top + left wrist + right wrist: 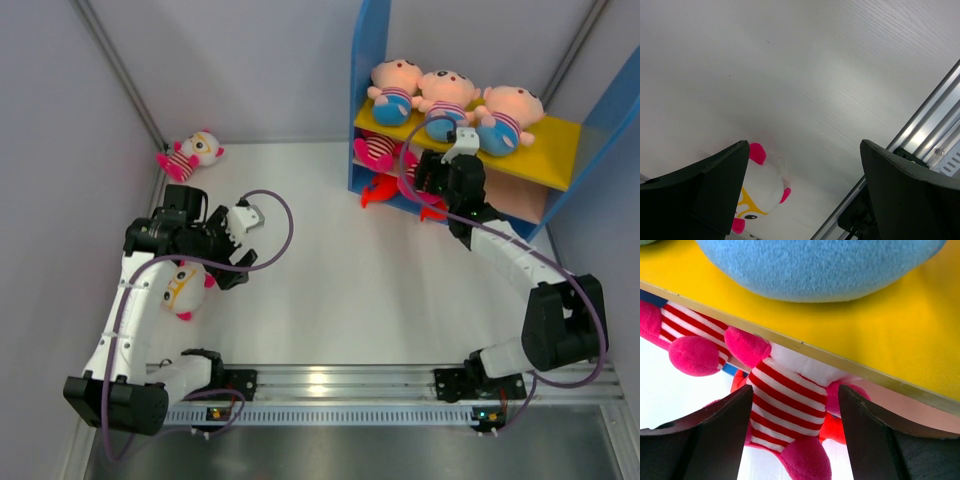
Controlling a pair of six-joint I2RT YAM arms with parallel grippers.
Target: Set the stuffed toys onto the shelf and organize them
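The shelf (368, 90) stands at the back right. Three peach dolls (445, 100) sit on its yellow top board (548, 142). A striped doll (378, 150) lies on the middle board and a red fish (380, 190) at the base. My right gripper (428, 185) is open at the shelf front; in the right wrist view my right gripper (795, 405) has its fingers either side of a striped doll (790, 385) under the yellow board (880, 330). My left gripper (232, 250) is open above a white-faced doll (185, 288), which also shows in the left wrist view (762, 187).
Another white-faced striped doll (190, 152) lies at the back left near the wall. A metal rail (330, 380) runs along the near edge and shows in the left wrist view (930, 130). Grey walls close in both sides.
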